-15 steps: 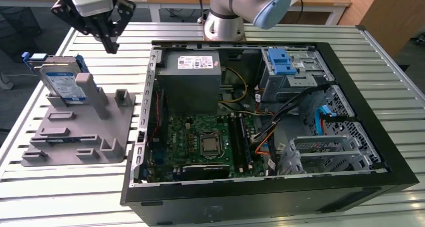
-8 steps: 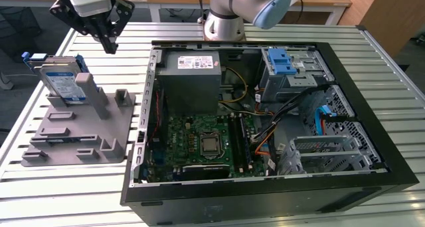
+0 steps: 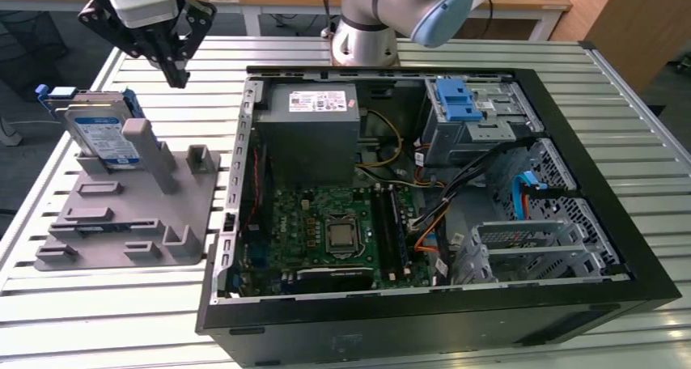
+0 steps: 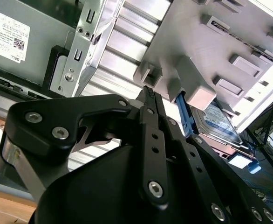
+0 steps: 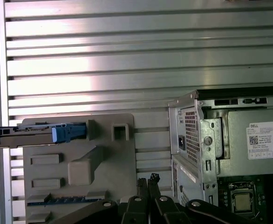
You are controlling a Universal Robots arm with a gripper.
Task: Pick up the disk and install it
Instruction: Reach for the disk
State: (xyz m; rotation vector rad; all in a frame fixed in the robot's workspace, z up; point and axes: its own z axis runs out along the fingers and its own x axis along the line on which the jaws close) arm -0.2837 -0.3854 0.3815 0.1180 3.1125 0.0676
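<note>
The disk [image 3: 103, 134] is a silver hard drive with a white-and-blue label and a blue frame. It stands tilted on edge at the far end of a grey fixture [image 3: 129, 223] at the exterior view's left. The first wrist view shows the disk [image 5: 38, 134] edge-on, and the second wrist view shows the disk [image 4: 218, 121] behind the fixture's posts. My gripper [image 3: 176, 79] hangs above the slatted table, apart from the disk, toward the exterior view's right and farther back. Its black fingertips [image 5: 146, 181] are closed together with nothing between them, as the gripper [image 4: 148, 93] also appears in the second wrist view.
An open black computer case [image 3: 432, 312] lies beside the fixture, with a grey power-supply box [image 3: 313, 134], a motherboard [image 3: 324, 223], a blue latch [image 3: 459, 102] on a drive cage and a metal bay [image 3: 529, 243]. The arm's base [image 3: 362, 41] stands behind the case.
</note>
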